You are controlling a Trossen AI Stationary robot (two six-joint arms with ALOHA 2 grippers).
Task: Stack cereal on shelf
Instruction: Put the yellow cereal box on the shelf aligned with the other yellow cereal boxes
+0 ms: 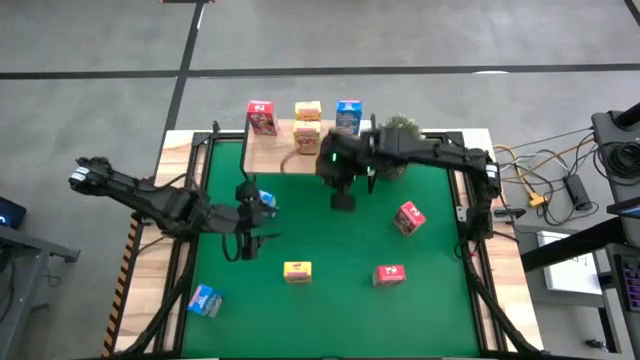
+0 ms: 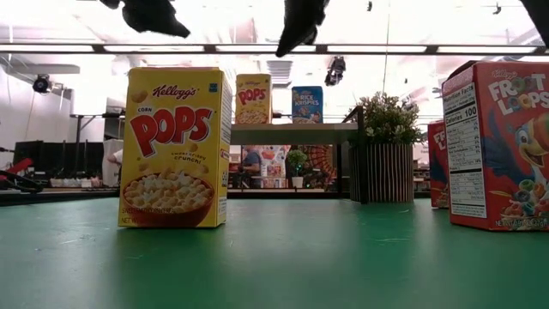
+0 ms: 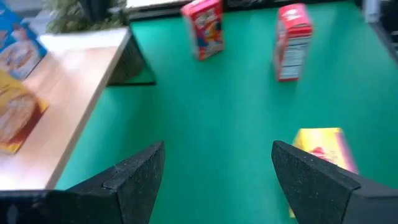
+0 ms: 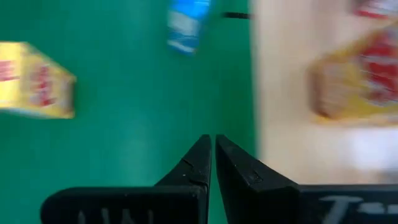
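Observation:
The shelf, a light-wood board, stands at the table's far edge. It carries a pink-red cereal box, yellow ones and a blue one. On the green table stand a yellow box, two red boxes and two blue boxes. My left gripper is open above the table's left half, nothing between its fingers; the yellow box lies just beyond one finger. My right gripper is shut and empty, above the green just off the shelf's near edge.
A potted plant stands at the shelf's right end, close behind my right arm. In the low view the yellow box and a red box stand near the front edge. Bare green lies in the table's middle.

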